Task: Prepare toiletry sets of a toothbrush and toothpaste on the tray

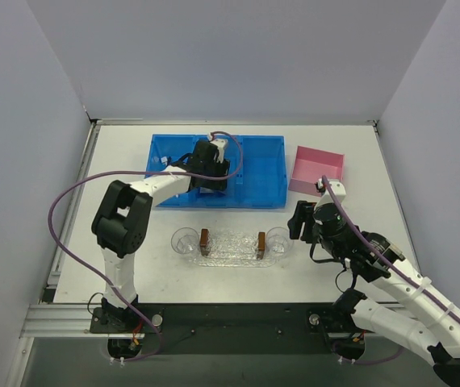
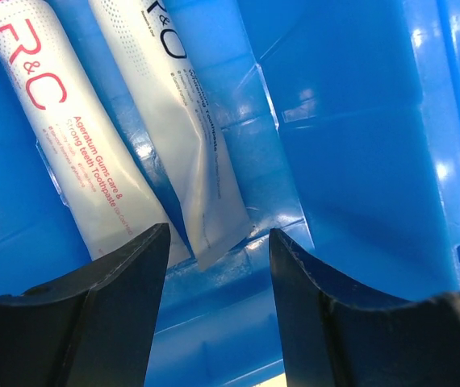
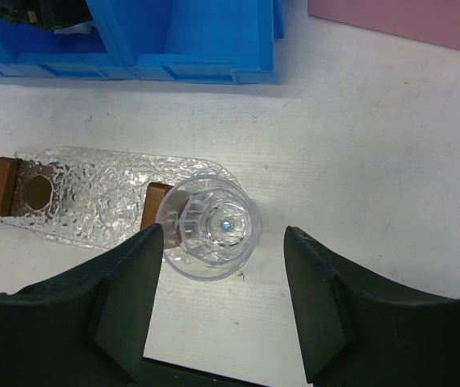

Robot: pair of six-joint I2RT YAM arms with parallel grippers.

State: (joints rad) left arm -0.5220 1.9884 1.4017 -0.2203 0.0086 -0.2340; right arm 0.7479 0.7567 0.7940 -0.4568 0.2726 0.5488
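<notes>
Two silvery-white toothpaste tubes lie side by side in the blue bin (image 2: 359, 121), crimped ends toward me: one with red lettering (image 2: 77, 153), one with dark lettering (image 2: 198, 137). The first one's red cap is partly in view; the other's cap is out of view. My left gripper (image 2: 218, 242) is open just above and in front of the crimped ends; from above it (image 1: 212, 176) is down in the bin's middle compartment. The clear glittery tray (image 1: 230, 244) lies at the table's middle and also shows in the right wrist view (image 3: 93, 193). My right gripper (image 3: 222, 235) is open and empty, above the tray's right end. No toothbrush shows.
A clear cup (image 3: 210, 226) stands at the tray's right end and another (image 1: 186, 240) at its left end. Two small brown blocks (image 1: 204, 239) (image 1: 261, 242) sit on the tray. A pink box (image 1: 317, 169) stands right of the blue bin (image 1: 262, 173).
</notes>
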